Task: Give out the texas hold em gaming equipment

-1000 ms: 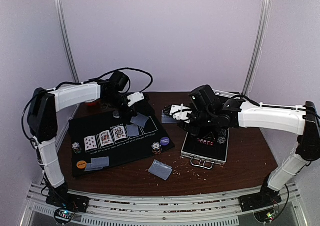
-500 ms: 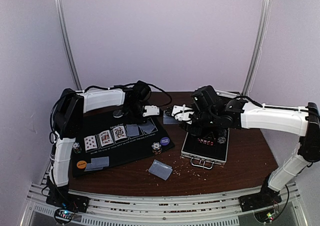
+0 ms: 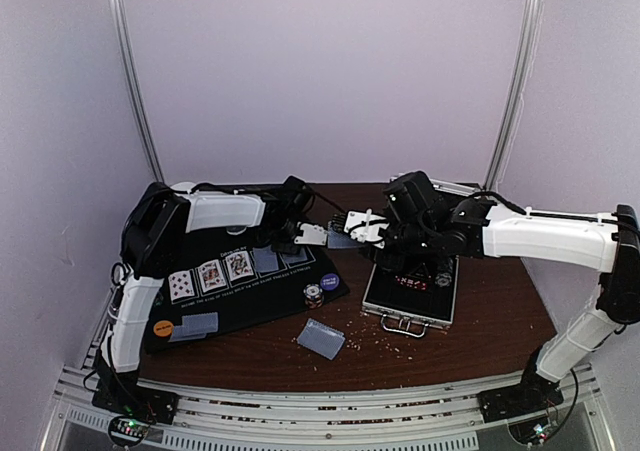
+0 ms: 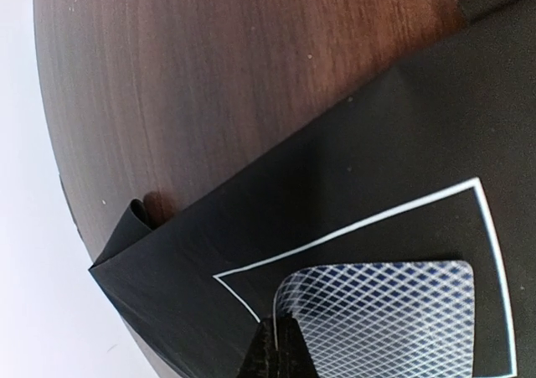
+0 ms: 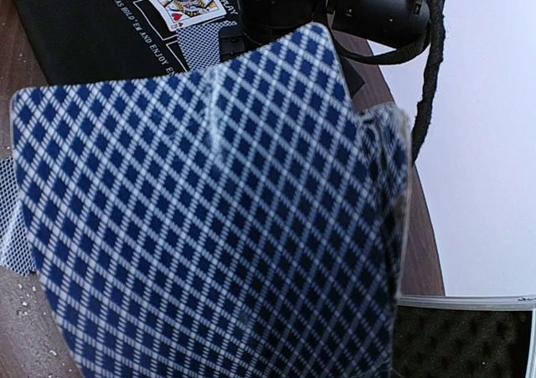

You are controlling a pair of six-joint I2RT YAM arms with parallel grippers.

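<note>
"Now that the left gripper (image 3: 308, 234) has moved a short way from the back of the black mat (image 3: 250, 306) to its right corner, what does the table show?" asks the desk.

"Its jaws are pinched together on the edge of a card," says the photographer. "The card is face-down, inside the mat's white outline. Five cards run in a row across the mat: three face-up cards (image 3: 211, 274), then two grey-blue backs (image 3: 280, 259). A second ago one of those two lay askew, farther back. It now sits in line."

"And the right gripper (image 3: 358, 227)?"

"It has hardly moved. It is clamped on the held cards (image 5: 209, 202), raised between the mat and the silver case (image 3: 410, 306), and their diamond backs fill its wrist view. The two grippers now sit just beside each other."

"What does that mean for the deal?"

"My reading is that the centre row is nearly finished and the left arm is still setting its last card. One face-down pair (image 3: 195, 324) lies by the orange button (image 3: 162, 326) at the mat's near-left. Another pair (image 3: 321, 338) lies on bare wood, off the mat. A chip stack (image 3: 314, 294) and the purple button (image 3: 329, 282) mark the near-right corner. More hands probably remain to be dealt."
</note>
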